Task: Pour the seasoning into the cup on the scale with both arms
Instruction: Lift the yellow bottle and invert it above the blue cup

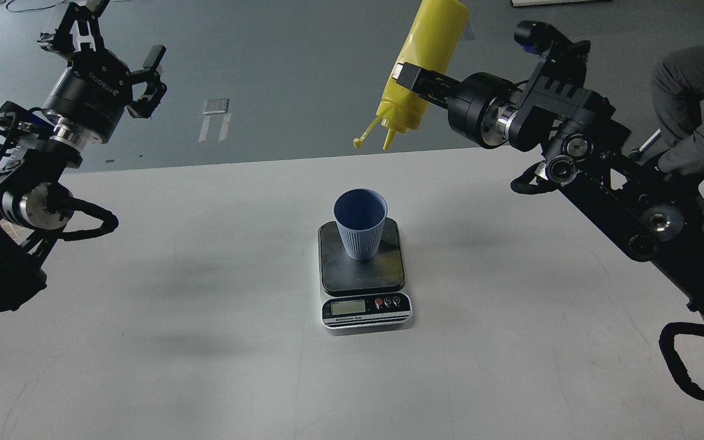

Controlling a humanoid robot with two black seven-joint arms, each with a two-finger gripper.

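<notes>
The light blue ribbed cup stands upright on the dark platform of the scale, mid-table, its display and red button facing me. My right gripper is shut on the yellow seasoning bottle, held nozzle-down and slightly tilted, high above and behind the cup. The nozzle tip is above the table's far edge, a little right of the cup, with the tethered cap dangling to its left. My left gripper is open and empty, raised at the far left, well away from the cup.
The white table spreads around the scale. A person's dark-trousered legs show at the right edge beyond my right arm. A small grey object lies on the floor behind the table.
</notes>
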